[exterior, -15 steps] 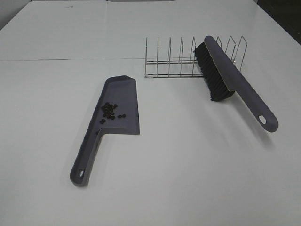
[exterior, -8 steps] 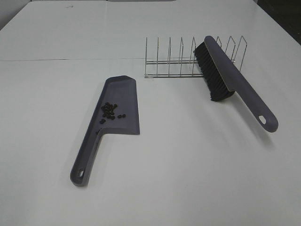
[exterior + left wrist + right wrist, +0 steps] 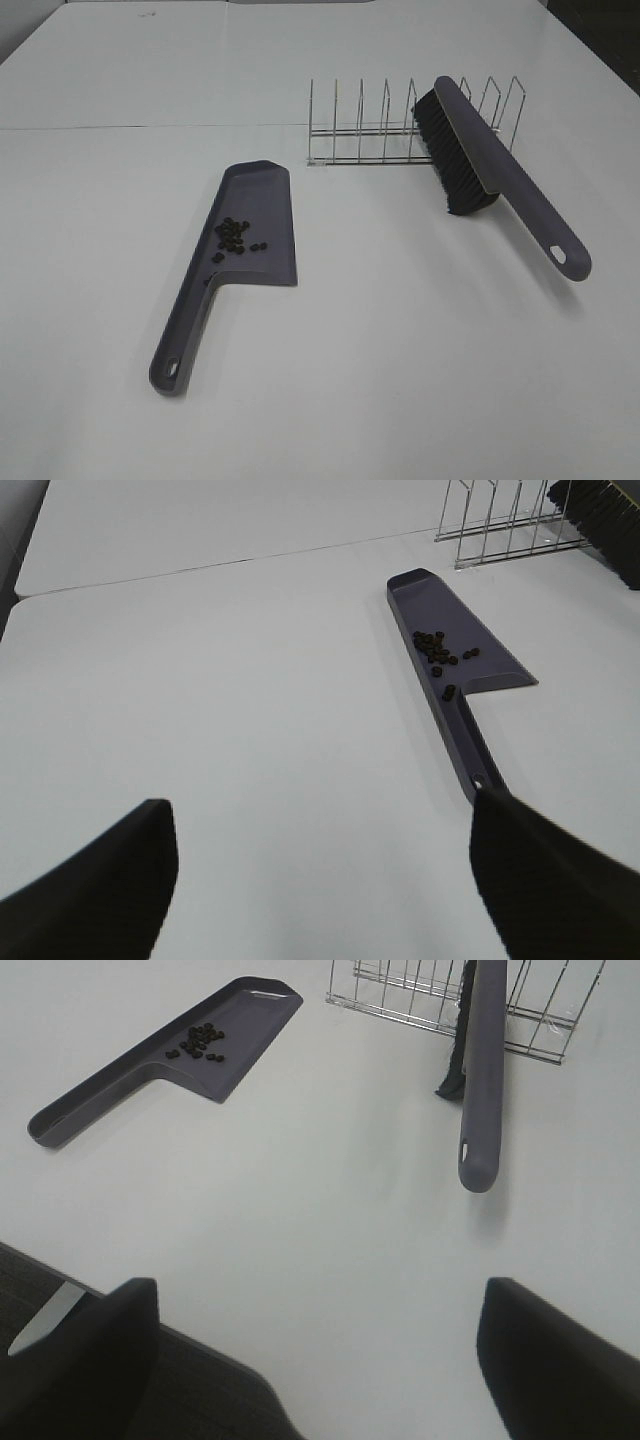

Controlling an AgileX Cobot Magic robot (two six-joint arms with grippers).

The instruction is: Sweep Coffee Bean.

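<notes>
A grey-purple dustpan (image 3: 250, 235) lies flat on a white table (image 3: 400, 350), the coffee beans (image 3: 233, 236) clustered inside it near the handle, while the brush (image 3: 495, 170) leans in a wire rack (image 3: 370, 130). Both grippers, left (image 3: 320, 870) and right (image 3: 320, 1355), hang wide open, holding nothing. Tilting or bumping the shallow pan could roll beans out; no writing is visible.

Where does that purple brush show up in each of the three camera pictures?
Exterior high: brush right of centre, propped on the wire rack.
Left wrist: only its bristles at the top right corner.
Right wrist: upper right, handle pointing down.
Shared landmark: the dustpan.
</notes>
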